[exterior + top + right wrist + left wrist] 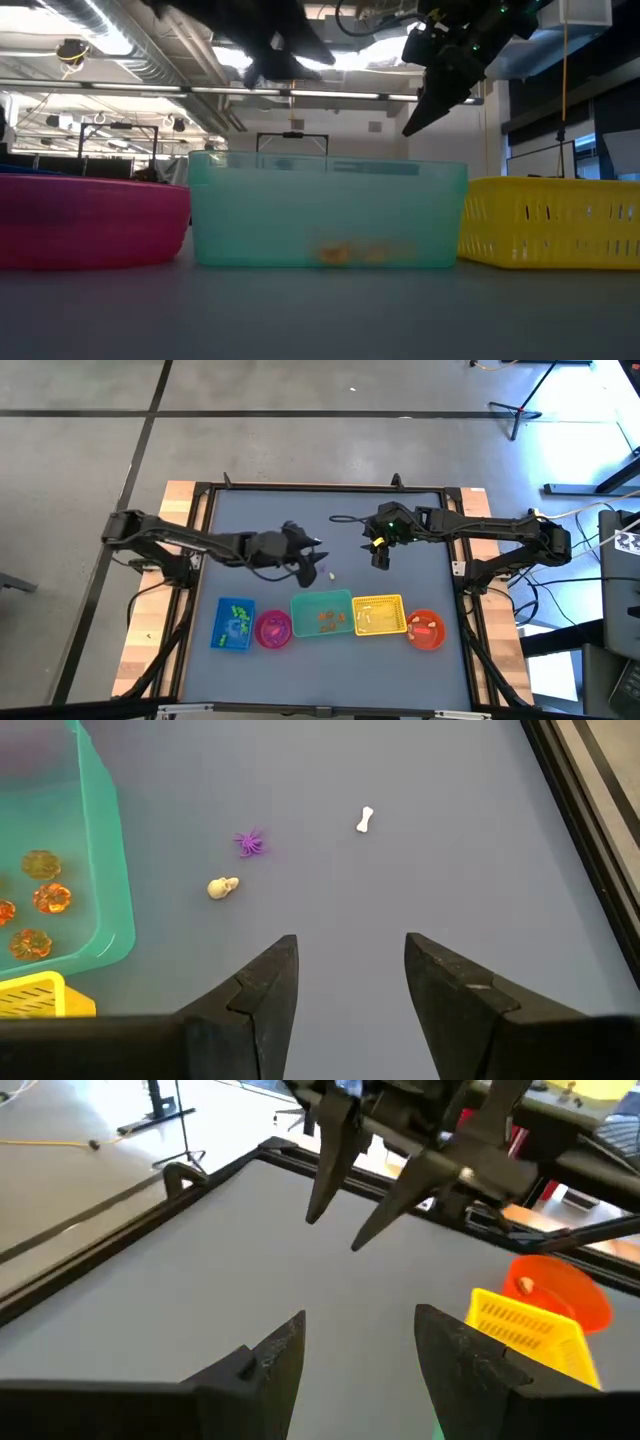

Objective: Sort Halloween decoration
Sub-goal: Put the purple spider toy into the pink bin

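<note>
Three tiny trinkets lie loose on the grey table between the grippers: a purple spider (249, 842), a white skull (222, 887) and a white bone (365, 819). From above they are specks (328, 570). Orange pumpkins (38, 898) lie in the teal bin (322, 613), and green pieces in the blue tray (233, 625). My left gripper (312, 560) is open, hovering just left of the loose trinkets. My right gripper (380, 558) is open too, raised above the table on their right (350, 955).
A row of containers stands along the table's near side: blue tray, pink bowl (273, 629), teal bin, yellow basket (379, 615), orange bowl (427, 628). A black cable (345, 519) loops out from the right arm. The two grippers are close to each other over mid-table.
</note>
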Tool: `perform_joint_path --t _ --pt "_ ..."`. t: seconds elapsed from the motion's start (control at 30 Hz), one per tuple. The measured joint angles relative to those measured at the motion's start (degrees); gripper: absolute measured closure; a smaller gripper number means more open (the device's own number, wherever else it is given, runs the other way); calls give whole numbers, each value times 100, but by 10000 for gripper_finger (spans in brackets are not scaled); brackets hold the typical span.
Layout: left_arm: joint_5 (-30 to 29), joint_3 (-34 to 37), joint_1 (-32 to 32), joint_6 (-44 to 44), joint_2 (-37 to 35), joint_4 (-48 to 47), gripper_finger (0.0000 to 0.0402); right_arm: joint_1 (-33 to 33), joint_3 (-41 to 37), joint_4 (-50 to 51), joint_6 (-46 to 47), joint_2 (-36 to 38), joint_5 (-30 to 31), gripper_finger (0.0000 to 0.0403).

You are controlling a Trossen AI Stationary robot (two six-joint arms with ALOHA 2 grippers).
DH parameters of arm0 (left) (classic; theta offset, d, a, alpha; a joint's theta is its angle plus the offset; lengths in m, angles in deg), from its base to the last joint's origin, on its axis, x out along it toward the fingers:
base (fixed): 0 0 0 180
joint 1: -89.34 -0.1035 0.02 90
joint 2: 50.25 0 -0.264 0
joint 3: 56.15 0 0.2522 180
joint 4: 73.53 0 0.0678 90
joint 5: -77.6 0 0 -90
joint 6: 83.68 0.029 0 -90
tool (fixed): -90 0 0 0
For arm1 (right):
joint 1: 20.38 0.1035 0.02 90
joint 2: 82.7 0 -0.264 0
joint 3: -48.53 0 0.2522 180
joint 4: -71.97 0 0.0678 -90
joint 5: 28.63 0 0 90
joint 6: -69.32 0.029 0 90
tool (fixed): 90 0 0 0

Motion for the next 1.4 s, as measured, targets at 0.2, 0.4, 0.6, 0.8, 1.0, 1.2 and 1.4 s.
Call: perform_joint_path --t 0.2,0.4,0.6,0.8,1.0,1.2,1.4 --pt "730 0 -465 450 777 289 230 0 0 1 1 0 -1 221" --pt "1402 2 -738 1164 1451 293 230 0 0 3 1 -2 1 221" --pt "1789 4 -929 1522 2041 284 230 0 0 3 -1 0 1 221" --pt "1908 7 -1034 1525 2343 210 230 0 0 5 1 -2 0 221" --pt "1904 9 -1093 1343 2341 -126 230 0 0 3 -1 -2 1 221" --pt "2023 9 -1091 1387 2341 -152 230 0 0 3 -1 0 1 221" --pt "2023 9 -1082 1969 2341 -151 230 0 0 3 -1 -1 0 221"
